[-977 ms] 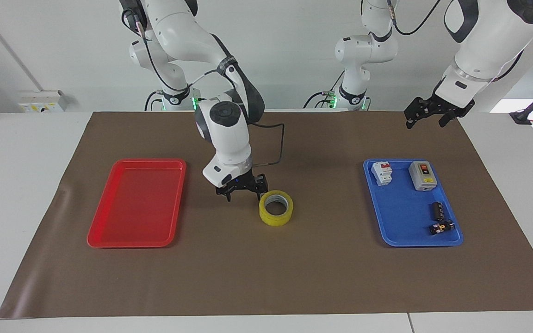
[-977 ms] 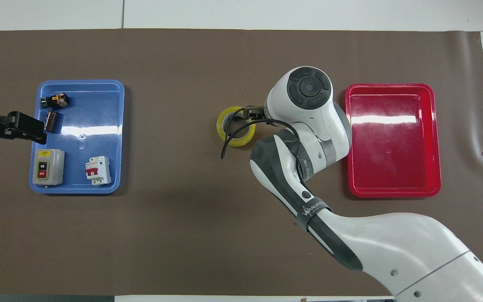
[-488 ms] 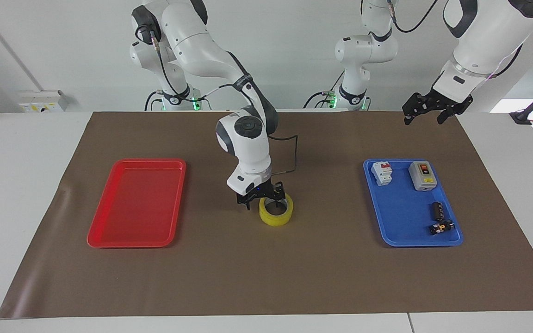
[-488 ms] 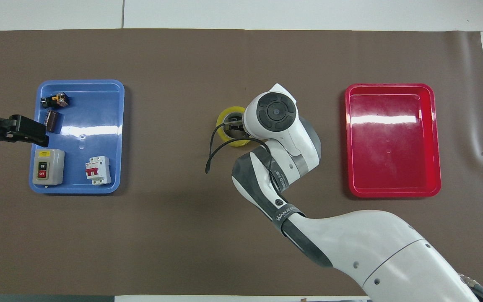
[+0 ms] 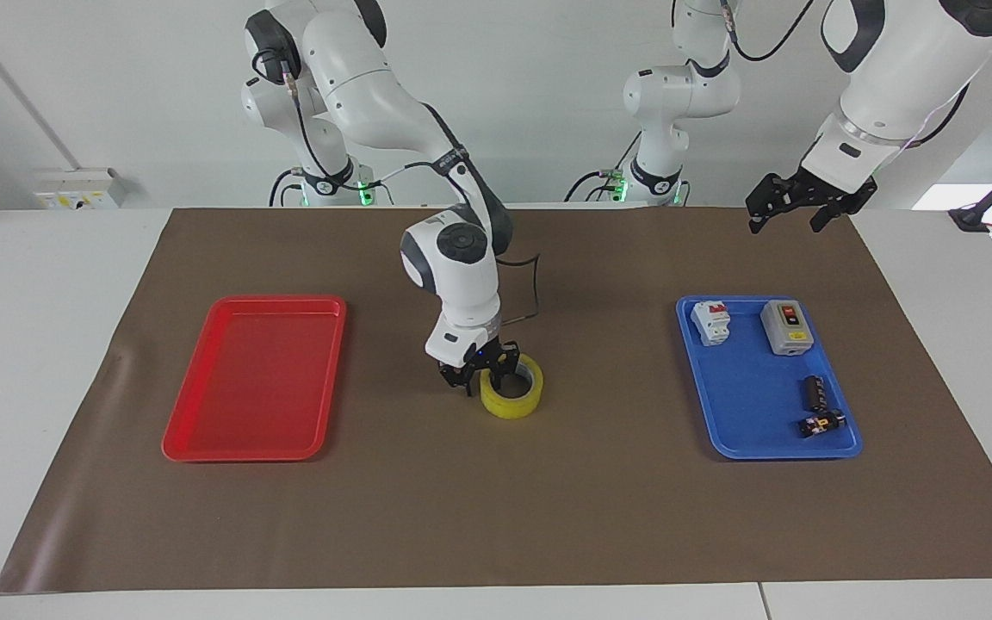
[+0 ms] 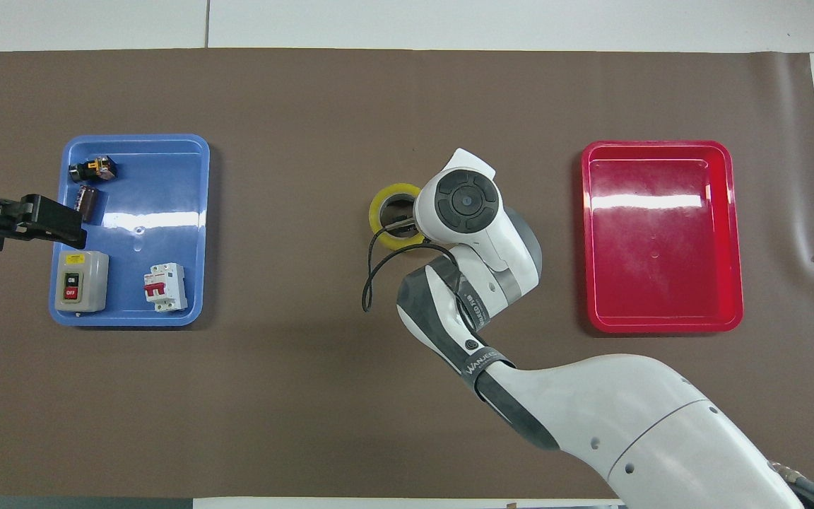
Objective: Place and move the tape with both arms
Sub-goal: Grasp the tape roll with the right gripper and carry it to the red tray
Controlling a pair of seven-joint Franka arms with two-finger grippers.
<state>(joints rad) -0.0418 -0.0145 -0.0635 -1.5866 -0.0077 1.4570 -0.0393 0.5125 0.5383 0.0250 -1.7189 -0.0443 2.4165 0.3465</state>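
The yellow tape roll (image 5: pixel 520 401) lies flat on the brown mat (image 5: pixel 496 517), midway between the two trays. My right gripper (image 5: pixel 484 383) is down at the tape's rim, on the side toward the red tray. In the overhead view the right arm's wrist covers that gripper and part of the tape (image 6: pixel 381 205). My left gripper (image 5: pixel 787 220) hangs open and empty in the air, over the blue tray's edge (image 6: pixel 71 225) in the overhead view. The left arm waits.
A red tray (image 5: pixel 255 448) lies toward the right arm's end. A blue tray (image 5: pixel 746 430) toward the left arm's end holds a white breaker (image 5: pixel 710 322), a grey switch box (image 5: pixel 786 327) and two small black parts (image 5: pixel 816 405).
My right gripper came across from the red tray's side and dropped onto the tape's rim. The tape shifted slightly toward the red tray. The left gripper barely moved.
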